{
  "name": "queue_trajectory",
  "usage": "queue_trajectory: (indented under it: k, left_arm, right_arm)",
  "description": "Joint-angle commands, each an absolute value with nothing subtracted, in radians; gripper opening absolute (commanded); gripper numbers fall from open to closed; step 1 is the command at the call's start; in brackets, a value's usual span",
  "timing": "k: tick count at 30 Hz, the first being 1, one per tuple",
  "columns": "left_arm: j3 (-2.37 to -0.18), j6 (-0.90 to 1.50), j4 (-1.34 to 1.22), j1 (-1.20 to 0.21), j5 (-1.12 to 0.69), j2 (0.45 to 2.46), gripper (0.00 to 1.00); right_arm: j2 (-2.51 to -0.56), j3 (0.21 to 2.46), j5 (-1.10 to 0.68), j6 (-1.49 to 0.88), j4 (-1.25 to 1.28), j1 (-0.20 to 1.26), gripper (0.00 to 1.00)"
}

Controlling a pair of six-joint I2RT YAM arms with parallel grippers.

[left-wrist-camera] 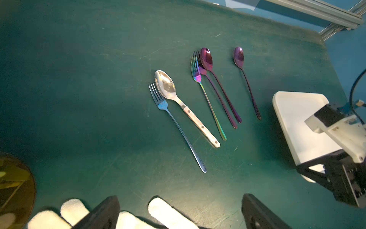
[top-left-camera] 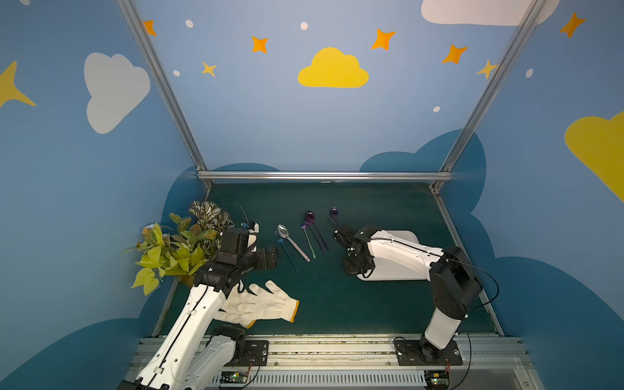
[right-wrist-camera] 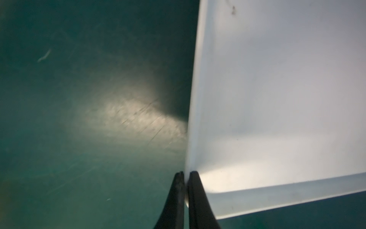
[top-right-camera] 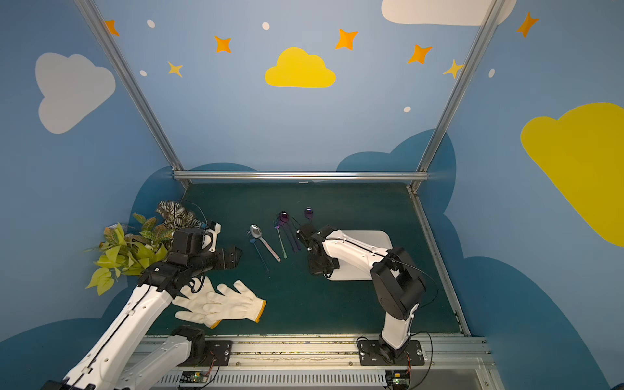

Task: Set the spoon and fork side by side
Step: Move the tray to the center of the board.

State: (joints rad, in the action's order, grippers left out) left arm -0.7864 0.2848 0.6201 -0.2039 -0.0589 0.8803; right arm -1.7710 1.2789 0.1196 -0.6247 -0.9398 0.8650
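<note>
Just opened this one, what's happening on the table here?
The right gripper has its jaws shut on the rim of the white tray. The left gripper hangs open near the white gloves, holding nothing. On the green mat a silver spoon and blue fork lie side by side; a rainbow fork, purple fork and purple spoon are bunched together; a lone purple spoon lies apart.

Both top views look down over the whole desk (top-left-camera: 337, 304); wrist views sit close behind their fingers (right-wrist-camera: 175, 198), sharing the white tray (left-wrist-camera: 293, 119).
</note>
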Motion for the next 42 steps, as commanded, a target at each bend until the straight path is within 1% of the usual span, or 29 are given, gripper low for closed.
queue_trajectory:
  k: [1,3,6,11,15,18,19,20,22,23,25,28,31,34,37,39,42]
  left_arm:
    - [-0.759,0.296,0.624,-0.199,-0.083,0.878,1.0]
    - [-0.76,0.274,0.631,-0.199,-0.085,0.873,1.0]
    - [-0.754,0.252,0.646,-0.204,-0.041,0.849,1.0]
    - [-0.748,0.237,0.695,-0.217,0.02,0.817,1.0]
    - [-0.742,0.254,0.696,-0.221,-0.002,0.811,1.0]
    - [-0.739,0.256,0.699,-0.221,0.0,0.801,1.0]
    - [-0.736,0.256,0.699,-0.221,0.0,0.797,1.0]
    - [-0.734,0.258,0.7,-0.221,0.0,0.796,1.0]
    - [-0.734,0.261,0.7,-0.221,-0.001,0.798,1.0]
    - [-0.734,0.266,0.699,-0.221,-0.003,0.801,1.0]
    - [-0.735,0.284,0.692,-0.221,-0.003,0.805,1.0]
    - [-0.73,0.299,0.681,-0.221,0.001,0.808,1.0]
    - [-0.731,0.299,0.675,-0.221,-0.034,0.821,1.0]
    - [-0.737,0.298,0.672,-0.22,-0.151,0.845,1.0]
    - [-0.726,0.356,0.644,-0.222,-0.313,0.88,1.0]
    - [-0.703,0.408,0.609,-0.24,-0.39,0.904,1.0]
    - [-0.682,0.454,0.572,-0.308,-0.379,0.941,1.0]
  right_arm:
    - [-1.731,1.279,0.119,-0.809,-0.929,0.966,0.0]
    - [-1.748,1.294,0.117,-0.837,-0.911,1.026,0.0]
    - [-1.807,1.341,0.127,-0.885,-0.926,1.11,0.0]
    - [-1.895,1.408,0.11,-0.94,-0.915,1.21,0.0]
    - [-1.982,1.499,0.076,-0.944,-0.915,1.252,0.0]
    - [-2.016,1.52,0.045,-0.948,-0.915,1.258,0.0]
    - [-2.019,1.519,0.037,-0.948,-0.914,1.258,0.02]
    - [-2.017,1.517,0.033,-0.947,-0.914,1.257,0.08]
    - [-2.003,1.513,0.034,-0.936,-0.914,1.255,0.26]
    - [-1.993,1.513,0.033,-0.929,-0.912,1.254,0.32]
    - [-1.966,1.511,0.022,-0.904,-0.901,1.247,0.41]
    - [-1.908,1.498,0.004,-0.874,-0.888,1.225,0.51]
    - [-1.822,1.451,-0.009,-0.846,-0.886,1.17,0.58]
    - [-1.7,1.345,-0.013,-0.803,-0.887,1.061,0.65]
    - [-1.578,1.215,-0.035,-0.737,-0.89,0.875,0.72]
    - [-1.533,1.164,-0.076,-0.672,-0.892,0.729,0.74]
    - [-1.535,1.168,-0.079,-0.582,-0.895,0.568,0.79]
